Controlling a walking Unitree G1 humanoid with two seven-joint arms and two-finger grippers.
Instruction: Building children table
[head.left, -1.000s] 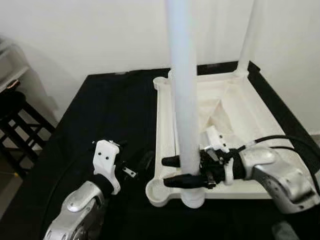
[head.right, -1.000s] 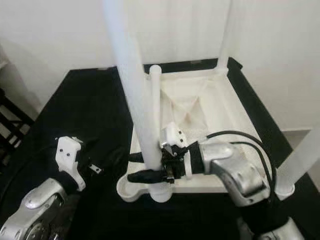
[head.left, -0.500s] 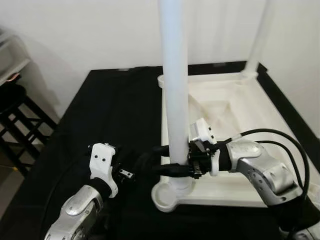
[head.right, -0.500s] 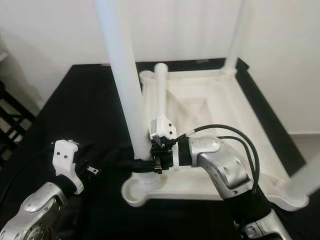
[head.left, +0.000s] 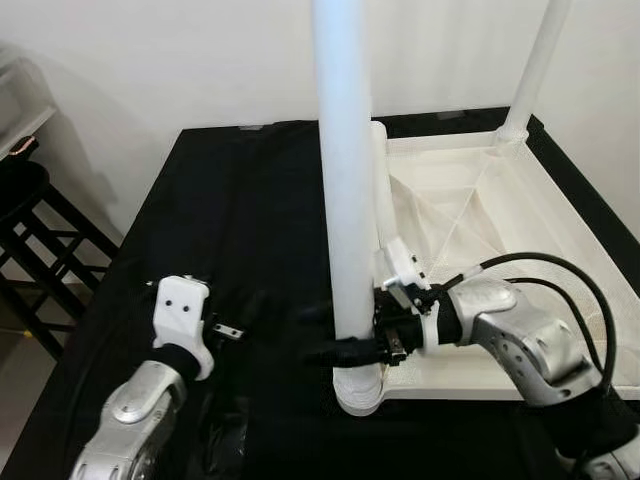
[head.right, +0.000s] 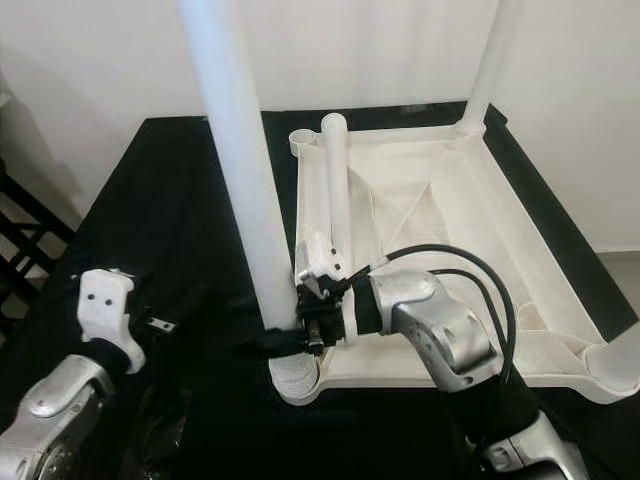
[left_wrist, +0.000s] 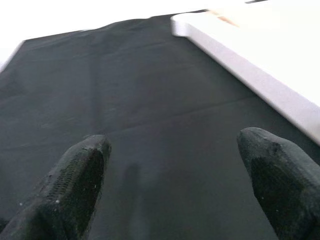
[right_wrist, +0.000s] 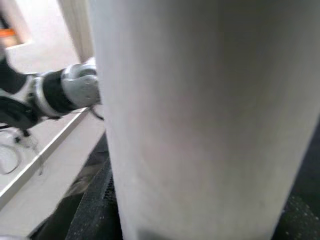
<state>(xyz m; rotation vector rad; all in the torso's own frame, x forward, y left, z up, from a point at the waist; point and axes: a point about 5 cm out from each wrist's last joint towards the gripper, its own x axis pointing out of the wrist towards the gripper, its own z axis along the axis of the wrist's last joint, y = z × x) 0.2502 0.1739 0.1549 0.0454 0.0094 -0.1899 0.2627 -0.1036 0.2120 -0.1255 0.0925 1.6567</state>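
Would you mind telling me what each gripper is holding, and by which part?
The right gripper clasps the near white table leg just above its base at the tabletop's corner socket. The left gripper is open and holds nothing.

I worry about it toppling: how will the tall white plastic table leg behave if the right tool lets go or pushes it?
The tall white plastic table leg looks stiff and hollow, so probably light. It stands upright in the corner socket of the upturned white tabletop, gripped low by the right tool; if not seated, it may tip. Its smooth round surface might slip or roll.
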